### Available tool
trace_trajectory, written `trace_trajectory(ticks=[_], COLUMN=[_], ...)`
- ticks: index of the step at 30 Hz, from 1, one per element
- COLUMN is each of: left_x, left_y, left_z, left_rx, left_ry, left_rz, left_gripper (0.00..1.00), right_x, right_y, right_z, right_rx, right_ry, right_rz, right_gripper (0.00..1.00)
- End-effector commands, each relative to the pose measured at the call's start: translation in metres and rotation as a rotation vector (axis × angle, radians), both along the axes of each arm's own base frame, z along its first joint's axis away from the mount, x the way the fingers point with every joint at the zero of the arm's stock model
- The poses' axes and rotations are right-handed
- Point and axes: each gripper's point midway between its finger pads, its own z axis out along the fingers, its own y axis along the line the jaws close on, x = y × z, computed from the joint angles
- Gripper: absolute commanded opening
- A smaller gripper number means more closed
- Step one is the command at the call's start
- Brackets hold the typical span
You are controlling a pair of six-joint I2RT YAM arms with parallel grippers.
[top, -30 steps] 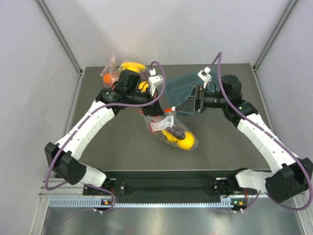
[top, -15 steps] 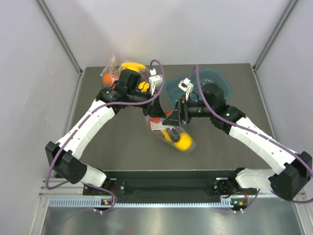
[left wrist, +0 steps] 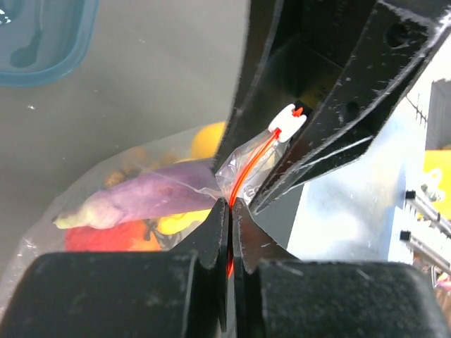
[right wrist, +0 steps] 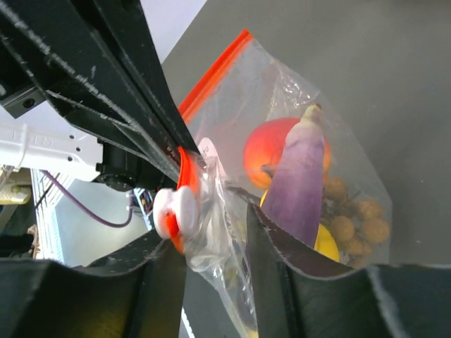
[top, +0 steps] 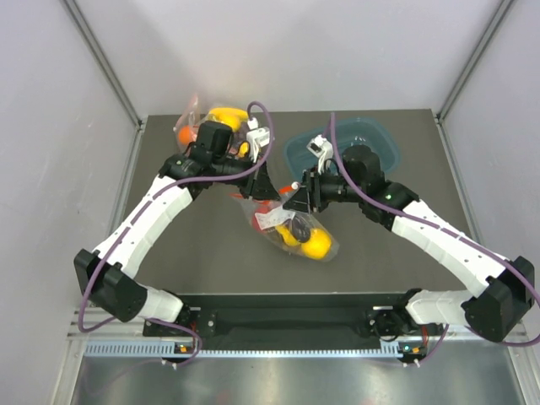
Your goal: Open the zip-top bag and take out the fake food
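The zip-top bag (top: 291, 229) hangs above mid-table. My left gripper (left wrist: 231, 204) is shut on its red-orange zip strip (left wrist: 246, 169); from above it (top: 264, 186) sits at the bag's upper end. My right gripper (right wrist: 215, 225) is open, its jaws part way apart around the bag's crinkled corner, with loose plastic between them. The white slider (right wrist: 175, 208) rests just above its left finger (right wrist: 165, 271). Inside the bag the fake food shows: a purple eggplant (right wrist: 299, 179), a red tomato (right wrist: 271, 151), a brown knobbly cluster (right wrist: 356, 218) and a yellow lemon (top: 316, 245).
A second clear bag with a banana and an orange (top: 211, 122) lies at the back left, behind my left wrist. A teal container (top: 375, 143) stands at the back right. Grey walls close in the table on three sides.
My right arm swung left from the teal container to the bag's top, and its jaws narrowed around the slider corner. The left gripper kept its hold on the zip strip.
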Motion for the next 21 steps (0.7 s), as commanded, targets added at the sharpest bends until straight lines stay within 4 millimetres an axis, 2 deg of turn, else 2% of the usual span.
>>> trace_trajectory(ticks=[1, 4, 6, 7, 10, 15, 16, 18, 19, 20, 21], left_x=[0.004, 0.0, -0.001, -0.002, -0.006, -0.01, -0.01, -0.008, -0.005, -0.003, -0.002], left_y=[0.0, 0.001, 0.001, 0.002, 0.002, 0.001, 0.002, 0.004, 0.004, 0.006, 0.006], left_z=[0.021, 0.017, 0.022, 0.021, 0.02, 0.022, 0.023, 0.028, 0.035, 0.038, 0.042], left_rx=[-0.081, -0.102, -0.123, -0.125, -0.14, -0.164, -0.165, -0.172, -0.177, -0.177, -0.18], left_ry=[-0.059, -0.026, -0.037, -0.034, -0.025, -0.015, -0.014, -0.029, -0.051, -0.071, -0.088], left_rz=[0.015, 0.026, 0.023, 0.021, 0.007, -0.009, -0.009, -0.004, 0.005, 0.015, 0.016], left_gripper=[0.0, 0.0, 0.0, 0.0, 0.0, 0.02, 0.27, 0.51, 0.68, 0.79, 0.82], right_x=[-0.002, -0.002, -0.002, -0.002, 0.002, 0.007, 0.008, 0.009, 0.009, 0.008, 0.007], right_y=[0.001, 0.003, 0.003, 0.004, 0.006, 0.015, 0.015, 0.016, 0.016, 0.016, 0.016], right_z=[0.024, 0.023, 0.024, 0.023, 0.029, 0.037, 0.039, 0.041, 0.043, 0.043, 0.045], right_rx=[0.05, 0.057, 0.06, 0.066, 0.095, 0.129, 0.133, 0.132, 0.135, 0.135, 0.137], right_ry=[-0.078, -0.075, -0.079, -0.082, -0.102, -0.11, -0.116, -0.121, -0.126, -0.125, -0.127], right_rz=[-0.002, 0.002, 0.002, 0.001, -0.011, 0.0, 0.001, 0.002, 0.004, 0.012, 0.015], right_gripper=[0.36, 0.33, 0.29, 0.22, 0.07, 0.0, 0.0, 0.0, 0.0, 0.0, 0.0])
